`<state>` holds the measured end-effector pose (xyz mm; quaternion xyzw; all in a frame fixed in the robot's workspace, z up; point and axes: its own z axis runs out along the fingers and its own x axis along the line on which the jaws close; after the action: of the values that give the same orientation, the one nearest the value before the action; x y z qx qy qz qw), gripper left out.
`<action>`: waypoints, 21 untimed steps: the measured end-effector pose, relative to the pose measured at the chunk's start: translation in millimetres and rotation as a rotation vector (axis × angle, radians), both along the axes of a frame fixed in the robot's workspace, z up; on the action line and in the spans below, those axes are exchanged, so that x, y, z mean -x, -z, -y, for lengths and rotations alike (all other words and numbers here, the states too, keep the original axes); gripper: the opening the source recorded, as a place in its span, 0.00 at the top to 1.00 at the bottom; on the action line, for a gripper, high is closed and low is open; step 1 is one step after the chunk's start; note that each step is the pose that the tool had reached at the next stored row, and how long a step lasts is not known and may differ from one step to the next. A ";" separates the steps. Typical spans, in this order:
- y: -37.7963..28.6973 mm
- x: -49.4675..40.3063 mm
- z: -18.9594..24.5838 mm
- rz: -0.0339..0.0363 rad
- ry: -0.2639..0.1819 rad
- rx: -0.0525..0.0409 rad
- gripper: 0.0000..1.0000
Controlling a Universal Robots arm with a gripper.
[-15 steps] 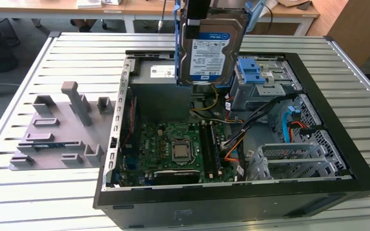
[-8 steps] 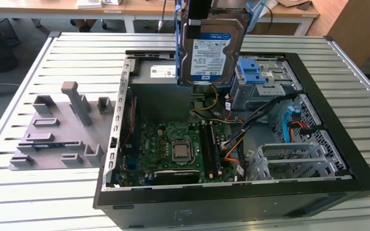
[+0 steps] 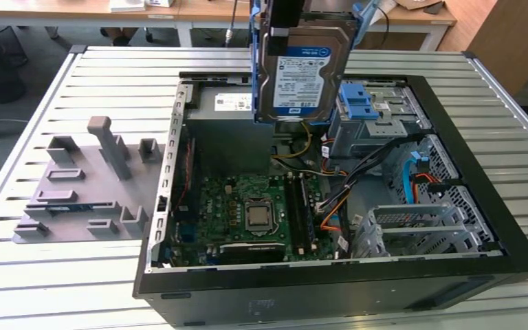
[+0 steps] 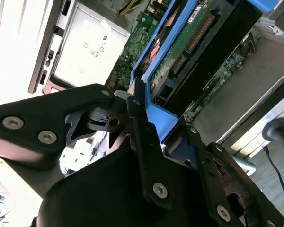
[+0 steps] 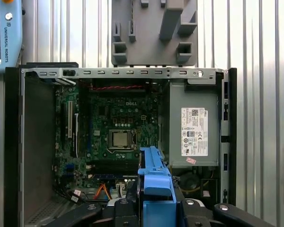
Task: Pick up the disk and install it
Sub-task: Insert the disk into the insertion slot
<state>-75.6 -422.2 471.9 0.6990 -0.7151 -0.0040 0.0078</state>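
The gripper point(image 3: 287, 17) is closed on the disk point(image 3: 302, 69), clamping it by its upper end, so the disk hangs upright directly beneath it with the white-and-blue label point(image 3: 301, 79) facing the exterior view; in the second wrist view the 2 black fingers point(image 4: 144, 142) press on the blue carrier frame point(image 4: 164, 120) from either side, and the disk's green circuit board point(image 4: 180, 47) runs away from them. The disk is held over the open computer case point(image 3: 337, 271), which lies on its side on the slatted metal table point(image 3: 62, 289); in the exterior view its lower edge shows in front of the grey power-supply box point(image 3: 227, 127) and just beside the light-blue latch piece point(image 3: 365, 100), which stands to the exterior view's right of it; how far it hangs above the case I cannot tell. In the first wrist view the frame's free end overlaps the edge of the motherboard point(image 5: 118, 113), close to the processor socket point(image 5: 119, 138) and beside the power-supply box. A grey fixture point(image 3: 80, 192) with several upright blocks lies on the table outside the case, on the exterior view's left, well apart from the disk.
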 end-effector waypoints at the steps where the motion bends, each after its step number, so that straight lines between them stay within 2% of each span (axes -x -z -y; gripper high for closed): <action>1: 0.0 -0.2 0.0 0.0000 0.000 0.0000 0.64; 21: 0.0 -4.5 0.0 0.0000 0.000 -0.0001 0.64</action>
<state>-71.2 -422.2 471.8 0.6990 -0.7151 -0.0040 0.0078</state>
